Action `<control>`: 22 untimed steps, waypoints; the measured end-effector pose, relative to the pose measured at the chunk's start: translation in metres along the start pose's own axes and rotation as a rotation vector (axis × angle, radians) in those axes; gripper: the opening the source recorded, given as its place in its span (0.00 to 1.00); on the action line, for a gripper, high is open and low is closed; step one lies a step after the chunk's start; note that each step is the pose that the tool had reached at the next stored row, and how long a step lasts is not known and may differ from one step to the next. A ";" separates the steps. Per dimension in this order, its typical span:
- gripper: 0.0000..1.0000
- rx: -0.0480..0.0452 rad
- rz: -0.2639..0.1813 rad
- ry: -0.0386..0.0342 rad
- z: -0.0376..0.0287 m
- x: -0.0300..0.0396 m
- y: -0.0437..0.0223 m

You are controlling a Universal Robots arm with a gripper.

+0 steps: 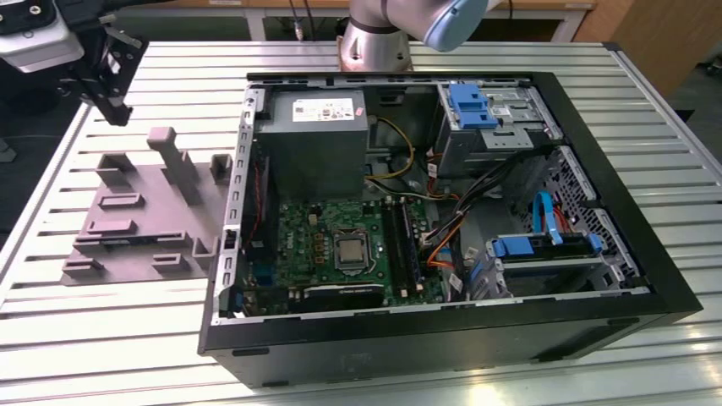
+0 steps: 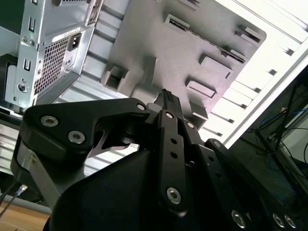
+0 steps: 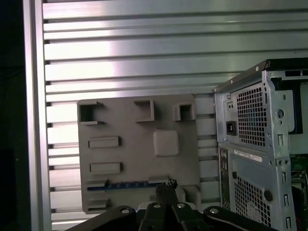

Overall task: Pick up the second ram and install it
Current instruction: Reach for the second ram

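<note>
The second ram point(image 3: 122, 184) shows in the first wrist view as a thin dark strip with blue glints. It stands on edge in a slot of the grey moulded holder point(image 3: 139, 120), close to my fingertips point(image 3: 166, 185). In the exterior view my gripper point(image 1: 114, 108) hangs well above the table, over the holder point(image 1: 135, 228). Its fingers are shut together with nothing between them, as the second wrist view's gripper point(image 2: 166, 97) also shows. The long black motherboard slots point(image 1: 398, 241) lie inside the open computer case point(image 1: 451, 338).
The case stands at the exterior view's right of the holder, with its perforated rear panel point(image 3: 260, 144) close beside the holder. Inside the case are a silver power-supply box point(image 1: 310, 127), blue drive brackets point(image 1: 530, 247) and loose cables. The slatted metal table point(image 1: 113, 330) runs around both.
</note>
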State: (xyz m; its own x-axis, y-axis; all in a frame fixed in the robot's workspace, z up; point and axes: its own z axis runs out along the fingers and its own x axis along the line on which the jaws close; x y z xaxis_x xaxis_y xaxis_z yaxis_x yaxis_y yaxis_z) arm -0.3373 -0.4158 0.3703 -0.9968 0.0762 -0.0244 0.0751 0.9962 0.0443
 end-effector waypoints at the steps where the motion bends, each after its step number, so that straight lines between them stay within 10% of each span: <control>1: 0.11 0.0000 0.000 0.0000 0.0005 0.0010 -0.0003; 22: 0.11 0.0000 0.000 0.0000 0.0120 0.0206 -0.0052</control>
State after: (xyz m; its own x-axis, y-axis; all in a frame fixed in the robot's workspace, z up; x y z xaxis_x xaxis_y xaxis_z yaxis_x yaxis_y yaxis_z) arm -0.3579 -0.4189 0.3576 -0.9968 0.0761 -0.0244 0.0749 0.9962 0.0444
